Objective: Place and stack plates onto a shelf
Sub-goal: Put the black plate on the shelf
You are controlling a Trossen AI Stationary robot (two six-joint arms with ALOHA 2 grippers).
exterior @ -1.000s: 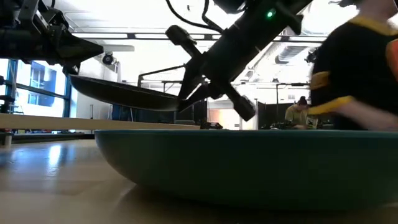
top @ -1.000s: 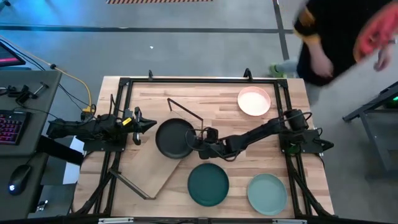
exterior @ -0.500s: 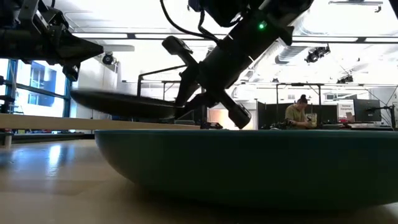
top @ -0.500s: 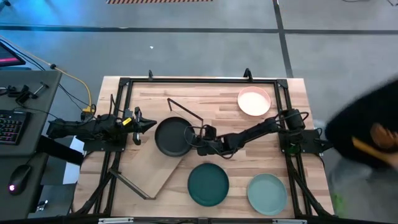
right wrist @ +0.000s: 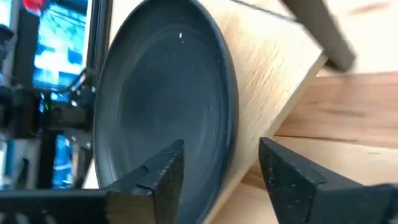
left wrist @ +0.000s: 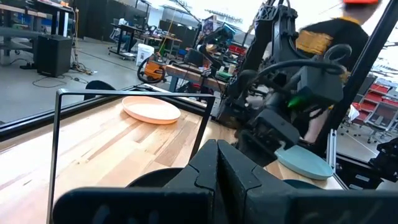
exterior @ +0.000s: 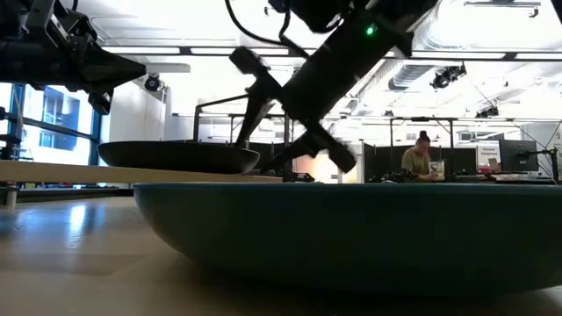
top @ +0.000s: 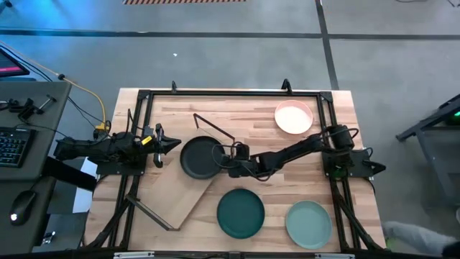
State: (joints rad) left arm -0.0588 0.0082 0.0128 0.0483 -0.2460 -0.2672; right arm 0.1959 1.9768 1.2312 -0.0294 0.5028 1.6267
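Butcher-block tabletop (top: pixel 248 115), planked wood. Pale plywood shelf (top: pixel 171 193), black rod frames. Round black plate (top: pixel 199 158) seated flat on shelf end. Right gripper (top: pixel 228 161) at plate rim, fingers spread, released. Left gripper (top: pixel 169 144) nearby, fingers together, empty.

Right claw (top: pixel 228 160) spread open mid-table; left claw (top: pixel 175 144) closed at left.

The black plate (right wrist: pixel 168 106) looks smooth, perhaps semi-matt, on the pale grainy plywood shelf (right wrist: pixel 273 81).
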